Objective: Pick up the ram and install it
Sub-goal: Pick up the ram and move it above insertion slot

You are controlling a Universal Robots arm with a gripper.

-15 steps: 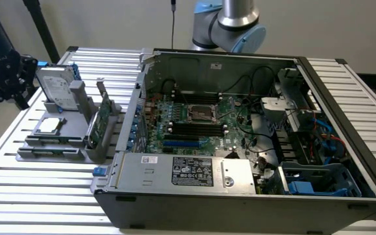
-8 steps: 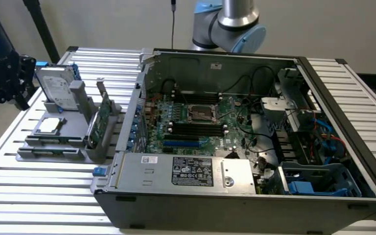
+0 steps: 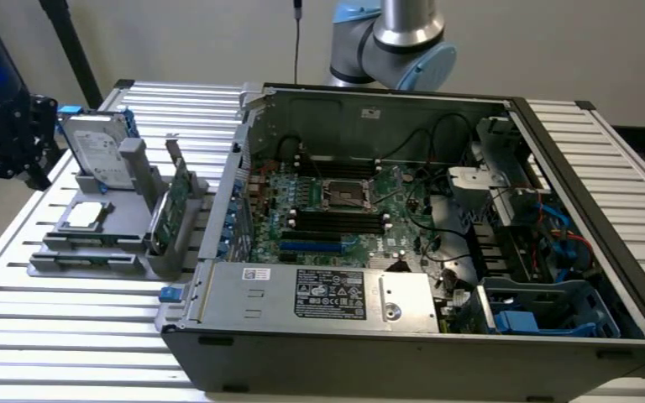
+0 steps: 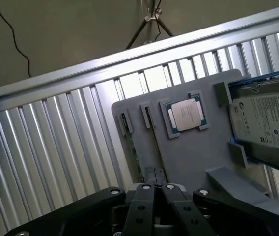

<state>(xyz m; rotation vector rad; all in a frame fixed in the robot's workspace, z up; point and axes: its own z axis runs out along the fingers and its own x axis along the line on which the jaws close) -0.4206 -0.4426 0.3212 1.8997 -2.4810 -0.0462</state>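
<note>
The case [image 3: 368, 109] is holding the motherboard [image 3: 403, 186]. The holder [image 4: 193, 157] is carrying a drive [image 4: 265, 120], a processor [image 4: 186, 114] and, in 2 slots, the ram [image 4: 133, 147]. The claw [image 4: 154, 175] is hanging over the holder, jaws pinched narrow, beside the ram's end.

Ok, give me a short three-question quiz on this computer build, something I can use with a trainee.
1. True or false: the ram is already seated in the motherboard.
2. What lies on the gray holder between the ram and the hard drive? A) a fan B) the processor chip C) a screwdriver
3. Fill in: in the exterior view, the holder stands on the computer case's ____ side.

Key: 1 false, the ram stands on edge in the holder; 2 B; 3 left.
</note>
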